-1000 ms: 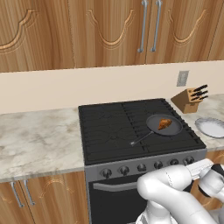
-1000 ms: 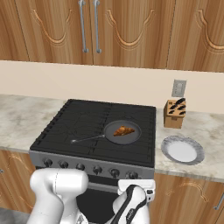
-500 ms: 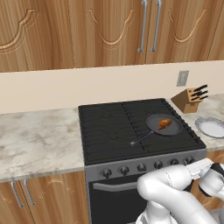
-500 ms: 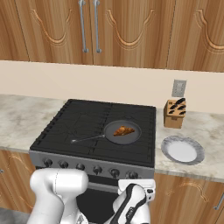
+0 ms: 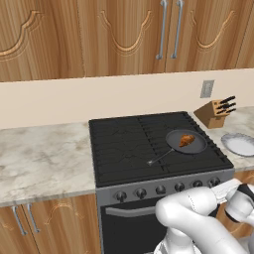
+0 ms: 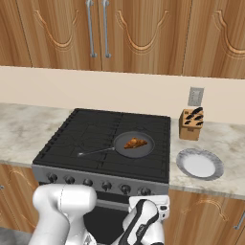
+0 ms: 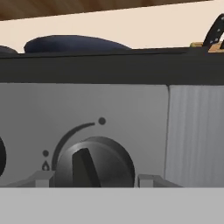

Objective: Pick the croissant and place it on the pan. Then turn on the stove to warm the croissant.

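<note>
Little has shifted since earlier: croissant [image 5: 186, 140] in pan [image 5: 194, 147]; gripper [image 7: 94, 180] closed on stove [image 5: 129, 149] knob [image 7: 94, 166], fingertips cut off below.

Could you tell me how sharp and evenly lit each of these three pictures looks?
Left base view: crisp, flat even light, and the croissant in the pan is easy to read. Right base view: equally sharp, with no glare on the plate. Hand view: soft and magnified from being so close, with the knob slightly blurred and the stove top a dark band.
</note>
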Motion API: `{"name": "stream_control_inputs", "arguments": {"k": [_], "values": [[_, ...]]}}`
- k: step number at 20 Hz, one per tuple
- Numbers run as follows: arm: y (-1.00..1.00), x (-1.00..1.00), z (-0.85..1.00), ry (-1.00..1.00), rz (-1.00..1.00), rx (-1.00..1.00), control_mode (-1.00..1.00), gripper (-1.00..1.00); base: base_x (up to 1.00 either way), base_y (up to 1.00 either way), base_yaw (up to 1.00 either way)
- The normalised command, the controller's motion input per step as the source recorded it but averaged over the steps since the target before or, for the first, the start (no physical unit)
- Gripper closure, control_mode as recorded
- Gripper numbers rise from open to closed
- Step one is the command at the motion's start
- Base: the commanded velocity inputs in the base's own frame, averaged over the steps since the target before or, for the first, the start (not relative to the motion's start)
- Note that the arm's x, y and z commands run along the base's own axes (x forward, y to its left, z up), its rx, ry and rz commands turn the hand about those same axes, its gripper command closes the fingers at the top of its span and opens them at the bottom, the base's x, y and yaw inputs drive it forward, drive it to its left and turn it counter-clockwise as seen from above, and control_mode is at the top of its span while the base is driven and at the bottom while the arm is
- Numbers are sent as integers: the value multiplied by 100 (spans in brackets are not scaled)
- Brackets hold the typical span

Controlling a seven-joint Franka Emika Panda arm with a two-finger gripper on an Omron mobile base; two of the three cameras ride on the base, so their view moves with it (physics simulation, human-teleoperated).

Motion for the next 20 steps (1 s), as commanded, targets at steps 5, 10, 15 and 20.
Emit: {"name": "stream_control_inputs", "arguments": {"k": [5,10,15,20], "values": [[0,13,67,-1,6,-20,-100,100,0,0,0],[0,14,70,-4,9,-20,-100,100,0,0,0],[0,11,66,-3,10,-18,-100,100,0,0,0],[5,10,56,0,11,-17,-100,100,0,0,0]]}}
